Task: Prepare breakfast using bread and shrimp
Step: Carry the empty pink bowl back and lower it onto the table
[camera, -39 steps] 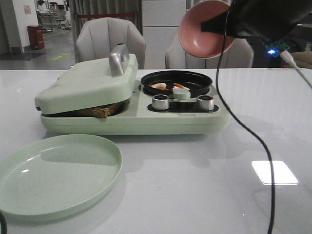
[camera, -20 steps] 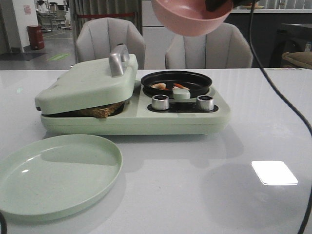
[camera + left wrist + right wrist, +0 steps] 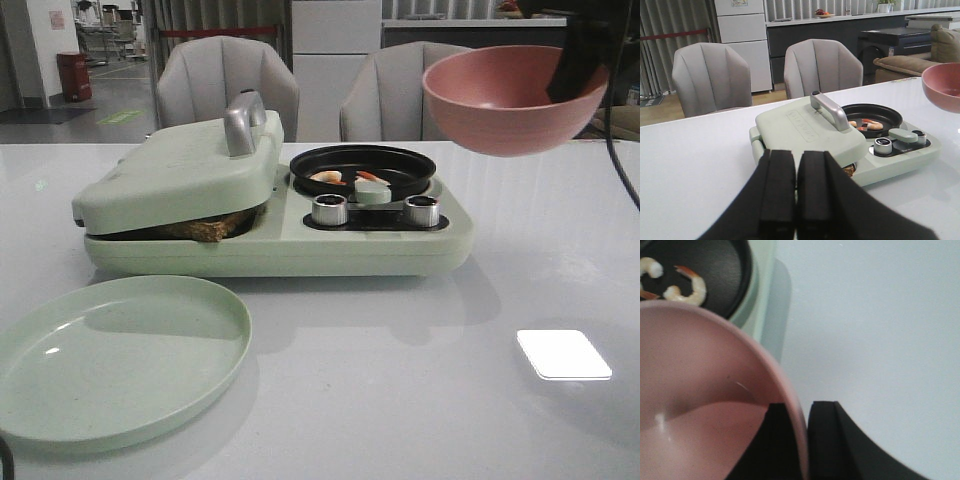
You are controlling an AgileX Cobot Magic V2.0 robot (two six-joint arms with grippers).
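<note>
The bread [image 3: 205,228] lies inside the pale green breakfast maker [image 3: 270,245], with only a brown edge [image 3: 849,171] showing under the nearly closed lid [image 3: 180,175]. Curled shrimp [image 3: 340,177] [image 3: 687,287] rest in the maker's round black pan [image 3: 362,165]. My right gripper [image 3: 802,410] is shut on the rim of an upright, empty pink bowl [image 3: 510,100] [image 3: 700,390], held in the air to the right of the pan. My left gripper [image 3: 796,155] is shut with nothing in it, back from the maker on its lid side.
A large empty green plate [image 3: 110,355] sits at the front left of the white table [image 3: 400,400]. The lid carries a metal handle [image 3: 243,120], and two silver knobs [image 3: 329,209] stand in front of the pan. Two grey chairs [image 3: 225,85] stand behind the table.
The pink bowl has gone from tipped high over the pan to upright, lower and further right, carried by my right gripper. The shrimp, the lid and the plate have not moved.
</note>
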